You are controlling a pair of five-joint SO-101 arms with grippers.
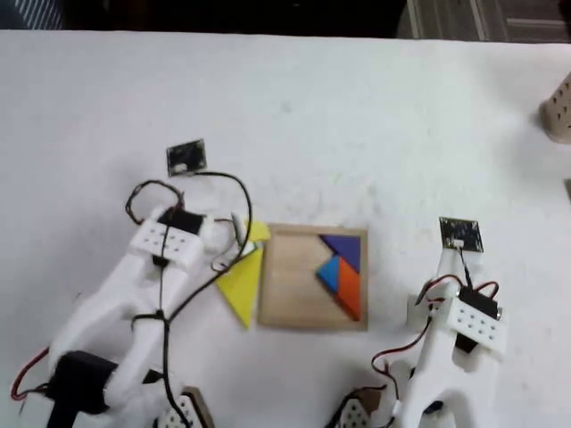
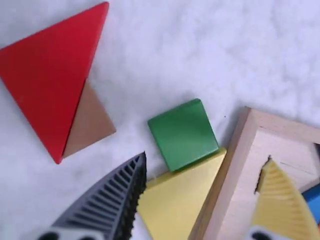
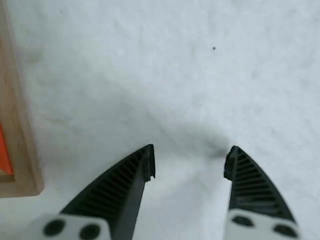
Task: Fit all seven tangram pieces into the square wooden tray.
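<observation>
The square wooden tray (image 1: 290, 276) sits mid-bench. A purple piece (image 1: 344, 249), a blue piece (image 1: 328, 273) and an orange piece (image 1: 350, 290) are fitted into its right half. A yellow triangle (image 1: 241, 285) lies outside, against the tray's left wall.

The left end effector (image 2: 206, 157) hangs over that spot, jaws apart. One jaw is above the bench and the other above the tray floor, straddling wall and triangle together. A clean pick probably needs both jaws on the bench side, closing across the triangle alone.

The left wrist view adds a green square (image 2: 183, 134) touching the yellow triangle. Nearby, a red triangle (image 2: 50, 75) abuts a tan triangle (image 2: 90, 122). From above, the left arm covers these.

The right end effector (image 3: 191, 152) is spread wide over bare bench, right of the tray.
</observation>
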